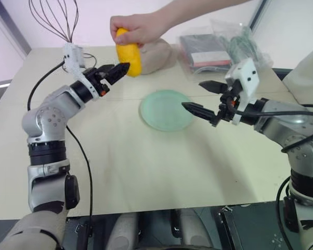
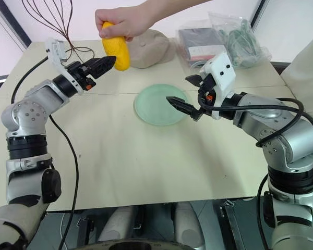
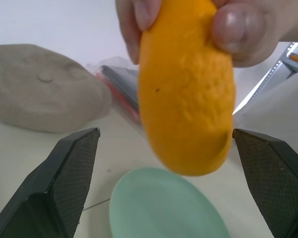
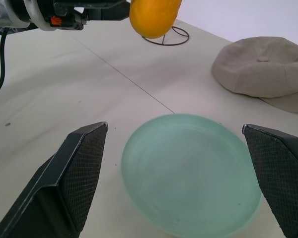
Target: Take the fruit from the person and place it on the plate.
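The right gripper (image 1: 205,97) hangs nearest, its two black fingers spread wide and empty just beside the near right edge of the round, flat, pale mint-green plate (image 1: 167,110), which lies bare on the pale beige tabletop (image 1: 146,161). Beyond it and toward the left, the left gripper (image 1: 121,69) points at the dimpled yellow-orange oblong fruit (image 1: 129,57); in the left wrist view its black fingers (image 3: 64,183) stand wide on either side of the fruit's lower end without touching it. The fruit hangs upright above the table, behind the plate, pinched at its top by the person's bare hand (image 1: 136,27), whose forearm reaches in from the far right. Just behind the fruit rests a beige rounded cloth cap (image 1: 156,54). Farther right lie clear plastic bags (image 1: 219,47) holding dark items and greenish cord. A dark wire whisk-like frame (image 1: 55,18) stands at the far left corner, with a pale wall behind
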